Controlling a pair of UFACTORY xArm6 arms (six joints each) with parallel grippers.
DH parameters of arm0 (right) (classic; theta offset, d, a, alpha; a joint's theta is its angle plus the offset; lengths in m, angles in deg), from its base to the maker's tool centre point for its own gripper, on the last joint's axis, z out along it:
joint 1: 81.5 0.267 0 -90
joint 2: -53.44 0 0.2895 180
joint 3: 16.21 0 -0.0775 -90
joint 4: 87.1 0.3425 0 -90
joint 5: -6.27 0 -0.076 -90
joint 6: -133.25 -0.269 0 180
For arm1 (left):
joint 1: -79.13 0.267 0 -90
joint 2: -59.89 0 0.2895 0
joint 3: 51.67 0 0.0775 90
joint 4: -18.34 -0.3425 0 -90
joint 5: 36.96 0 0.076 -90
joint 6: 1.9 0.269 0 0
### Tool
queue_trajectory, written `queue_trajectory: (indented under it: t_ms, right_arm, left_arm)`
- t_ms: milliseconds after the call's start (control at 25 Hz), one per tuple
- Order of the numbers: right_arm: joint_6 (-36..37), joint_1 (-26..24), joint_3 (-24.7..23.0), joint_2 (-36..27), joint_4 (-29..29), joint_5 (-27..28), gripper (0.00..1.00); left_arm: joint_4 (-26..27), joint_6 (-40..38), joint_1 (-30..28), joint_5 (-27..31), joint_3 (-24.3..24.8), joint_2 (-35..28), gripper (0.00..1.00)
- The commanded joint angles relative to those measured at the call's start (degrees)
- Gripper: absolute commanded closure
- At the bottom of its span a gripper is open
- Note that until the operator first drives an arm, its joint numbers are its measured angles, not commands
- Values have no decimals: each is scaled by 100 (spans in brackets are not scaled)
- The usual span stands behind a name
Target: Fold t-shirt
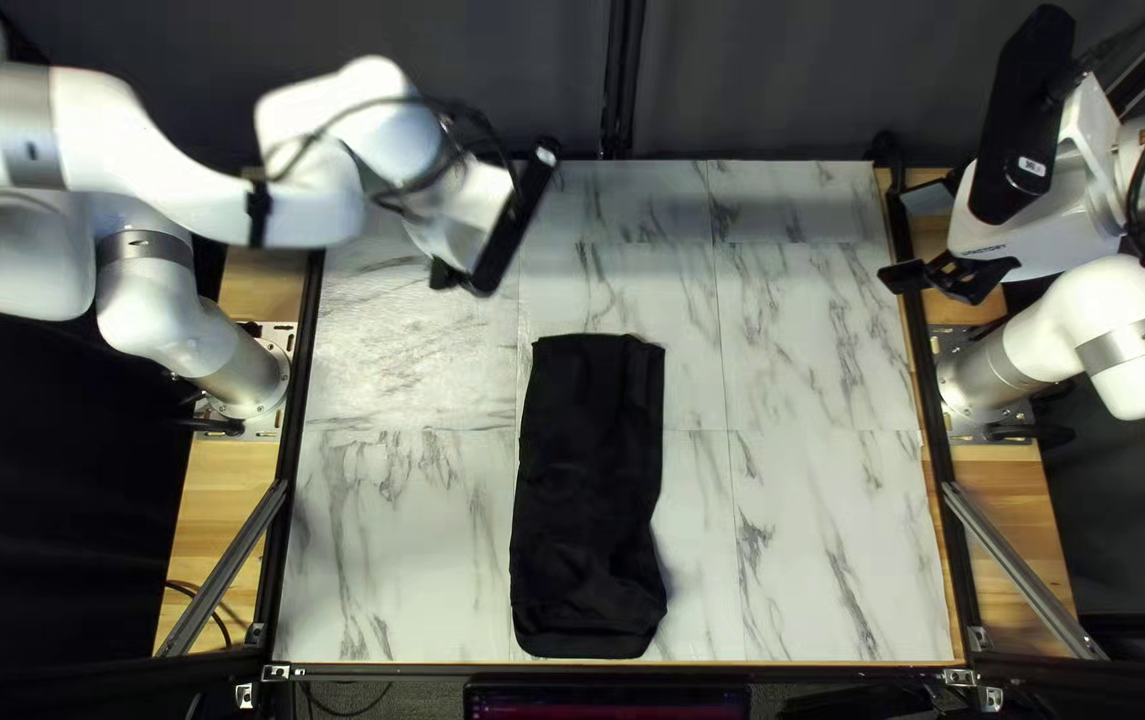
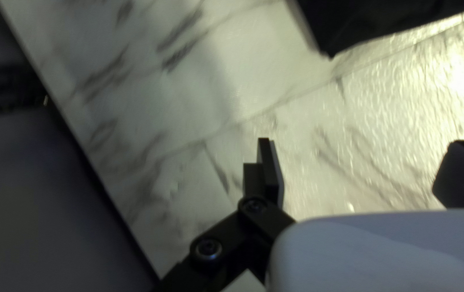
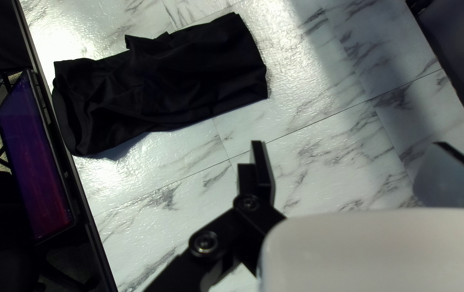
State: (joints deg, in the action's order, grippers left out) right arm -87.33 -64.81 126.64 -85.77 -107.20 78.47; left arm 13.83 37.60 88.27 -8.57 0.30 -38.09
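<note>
So nearest me is the black t-shirt (image 1: 589,487), a long narrow bundle lying lengthwise on the marble-look tabletop (image 1: 826,534), a bit rumpled at the end by the near edge. Past its far end, my right gripper (image 1: 926,283) hangs up around the table's right edge, fingers spread wide, holding nothing. My left arm (image 1: 206,200) stretches in from the left, its gripper (image 1: 449,275) angled down over the far-left part of the table, also wide open and empty. Dark curtain (image 1: 786,80) behind.

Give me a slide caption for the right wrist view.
The open right hand above a marble-patterned tabletop, where a black T-shirt lies folded into a long, rumpled bundle.
</note>
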Motion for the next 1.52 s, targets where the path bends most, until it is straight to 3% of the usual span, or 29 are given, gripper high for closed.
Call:
queue_trajectory:
  t_ms: [40,280,400,480,600,840,1240,1360,1520]
  right_arm:
    - [0,0,0,0,0,0,0]
    - [0,0,0,0,0,0,0]
    - [0,0,0,0,0,0,0]
    - [0,0,0,0,0,0,0]
    - [0,0,0,0,0,0,0]
    - [0,0,0,0,0,0,0]
    - [0,0,0,0,0,0,0]
    - [0,0,0,0,0,0,0]
    - [0,0,0,0,0,0,0]
  left_arm:
    - [-597,-378,-65,-327,189,285,0]
    - [-556,-317,-57,-423,195,354,0]
    - [-493,365,30,-1410,42,1309,0]
    - [-767,650,69,-1847,102,1561,0]
    - [-1958,709,207,-2151,137,1751,0]
    - [-2030,637,219,-2166,160,1731,0]
    - [-4864,-2427,-173,-2030,-325,1885,0]
    - [-5468,-3027,-295,-1879,-500,2034,0]
    - [-5851,-3386,-331,-1749,-523,2070,0]
